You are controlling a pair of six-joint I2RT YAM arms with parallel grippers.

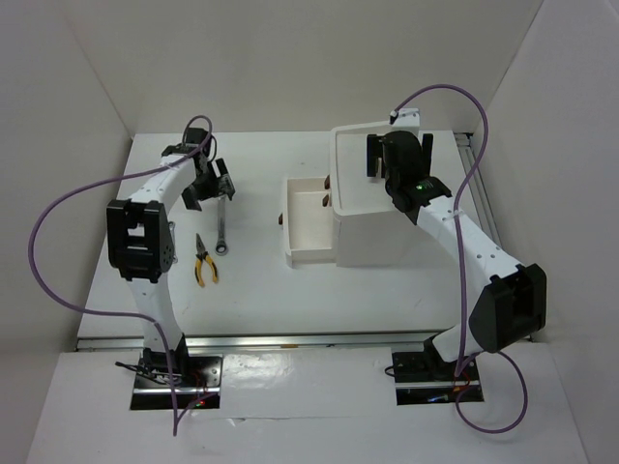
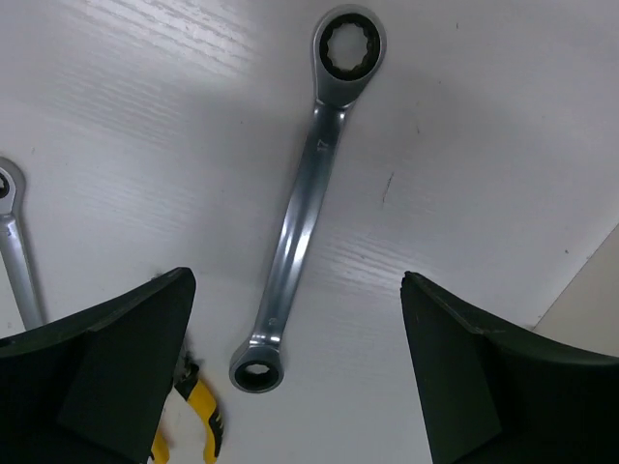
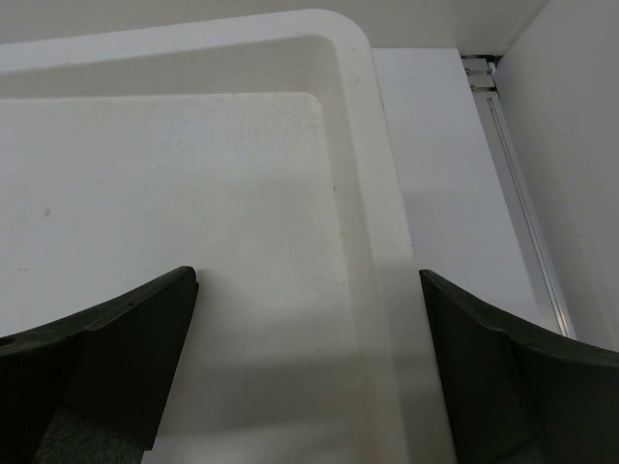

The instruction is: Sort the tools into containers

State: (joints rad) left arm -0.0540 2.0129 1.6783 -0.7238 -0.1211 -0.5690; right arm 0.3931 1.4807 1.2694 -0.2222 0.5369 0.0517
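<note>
Left gripper (image 2: pixel 295 278) wide open, empty, over silver wrench (image 2: pixel 300 213) toward counter's far-left corner, right gripper (image 3: pixel 308 278) wide open, empty, over top tray (image 3: pixel 360 145) near far-right corner

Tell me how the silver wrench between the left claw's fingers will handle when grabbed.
The wrench looks like solid polished metal: probably stiff, heavy for its size, somewhat slippery. Lying flat on the table, it likely won't roll, but its thin shaft offers little to pinch. The open left claw straddles one end, so it may tilt when lifted.
</note>
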